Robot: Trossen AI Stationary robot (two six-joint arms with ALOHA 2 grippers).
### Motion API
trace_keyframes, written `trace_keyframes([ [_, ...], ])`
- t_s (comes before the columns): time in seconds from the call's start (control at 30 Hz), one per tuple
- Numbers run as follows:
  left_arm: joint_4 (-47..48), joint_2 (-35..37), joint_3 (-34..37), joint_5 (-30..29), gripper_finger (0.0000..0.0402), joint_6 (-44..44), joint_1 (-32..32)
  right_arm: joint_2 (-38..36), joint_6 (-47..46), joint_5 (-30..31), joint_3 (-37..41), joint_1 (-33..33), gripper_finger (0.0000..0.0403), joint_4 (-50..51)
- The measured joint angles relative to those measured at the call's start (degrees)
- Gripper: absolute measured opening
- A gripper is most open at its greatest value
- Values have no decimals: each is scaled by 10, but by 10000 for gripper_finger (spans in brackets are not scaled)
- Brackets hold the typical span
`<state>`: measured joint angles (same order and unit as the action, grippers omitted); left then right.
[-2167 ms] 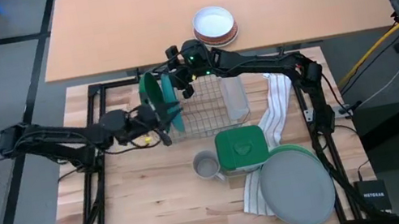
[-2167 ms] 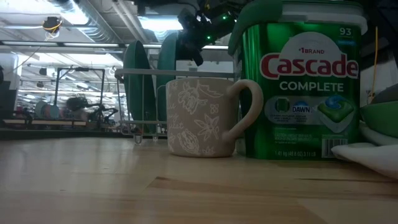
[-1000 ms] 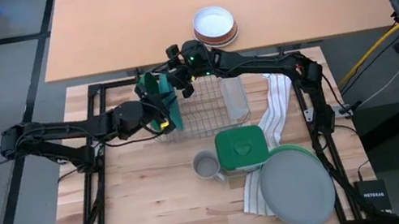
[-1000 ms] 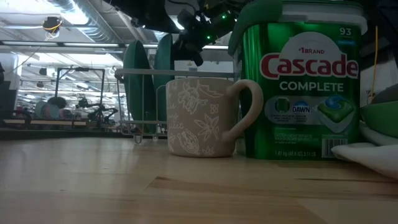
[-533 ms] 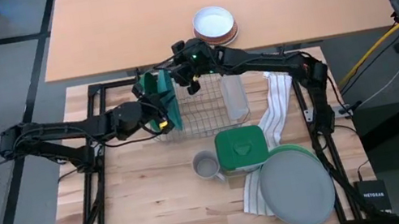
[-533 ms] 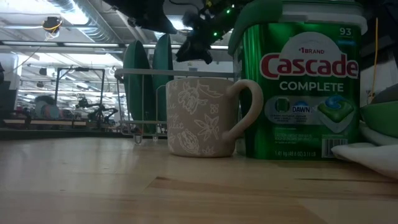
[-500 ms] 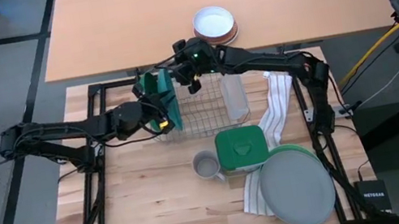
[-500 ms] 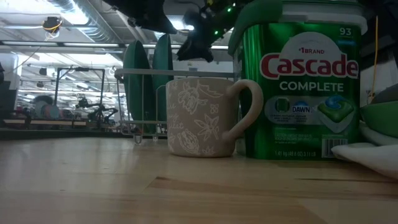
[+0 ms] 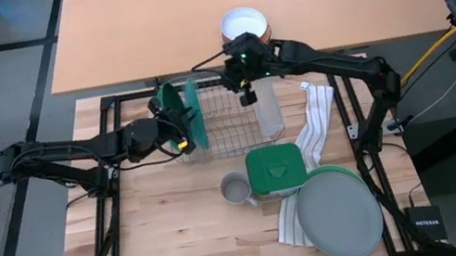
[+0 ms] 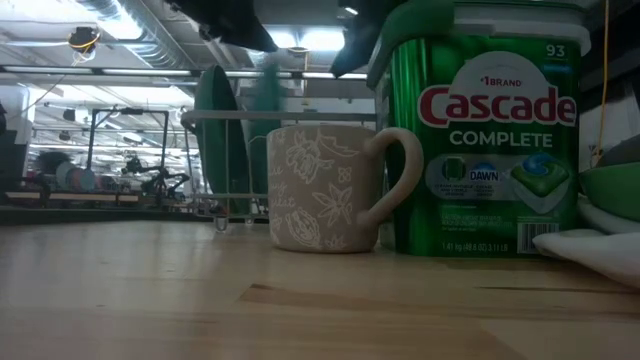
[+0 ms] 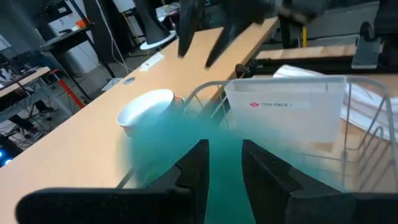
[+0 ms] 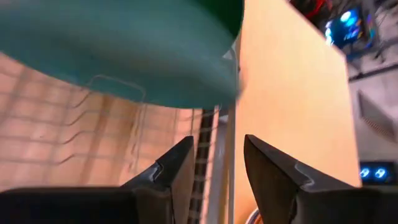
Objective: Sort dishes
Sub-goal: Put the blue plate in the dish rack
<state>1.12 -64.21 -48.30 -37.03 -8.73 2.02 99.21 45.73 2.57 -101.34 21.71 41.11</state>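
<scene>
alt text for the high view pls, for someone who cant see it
Two plates, dark green and teal, stand upright in a wire dish rack, the left end effector at the teal one. A grey plate lies flat at the table's right.

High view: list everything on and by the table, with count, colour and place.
dark green plate: one, upright at the rack's left end
teal plate: one, upright in the rack beside the dark green one
grey plate: one, flat, near right corner
light green plate: one, under the grey plate
rack: one, wire, table's far middle
holder: one, clear, at the rack's right end
tub: one, green, in front of the rack
mug: one, grey, left of the tub
towel: one, white, right of the rack
bowl: one, white, on the tan desk
left pincer: part open, at the teal plate
right pincer: open, above the rack
</scene>
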Motion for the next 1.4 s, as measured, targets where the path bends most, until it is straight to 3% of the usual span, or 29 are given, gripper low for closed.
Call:
trace_keyframes([
  [0.3, -7, 10, -1, 2, 84, -22, -13, -40, -90, -7, 0, -8, 144, 114],
  [0.53, -11, 12, -1, 2, 84, -21, -14, -44, -98, -7, 3, -31, 144, 209],
  [0.77, -17, 12, -2, 4, 84, -26, -30, -41, -91, -15, 63, -34, 144, 210],
  [0.9, -17, 12, -2, 4, 84, -43, -41, -40, -89, 17, 82, -34, 144, 222],
  [1.1, -17, 11, -3, 4, 84, -44, -47, -40, -88, 24, 122, -34, 144, 172],
  [1.27, -3, -2, -3, 54, 84, -18, -47, -37, -66, 33, 159, -34, 144, 124],
  [1.4, 11, -13, -3, 58, 84, -2, -47, -37, -49, 34, 164, -34, 144, 133],
])
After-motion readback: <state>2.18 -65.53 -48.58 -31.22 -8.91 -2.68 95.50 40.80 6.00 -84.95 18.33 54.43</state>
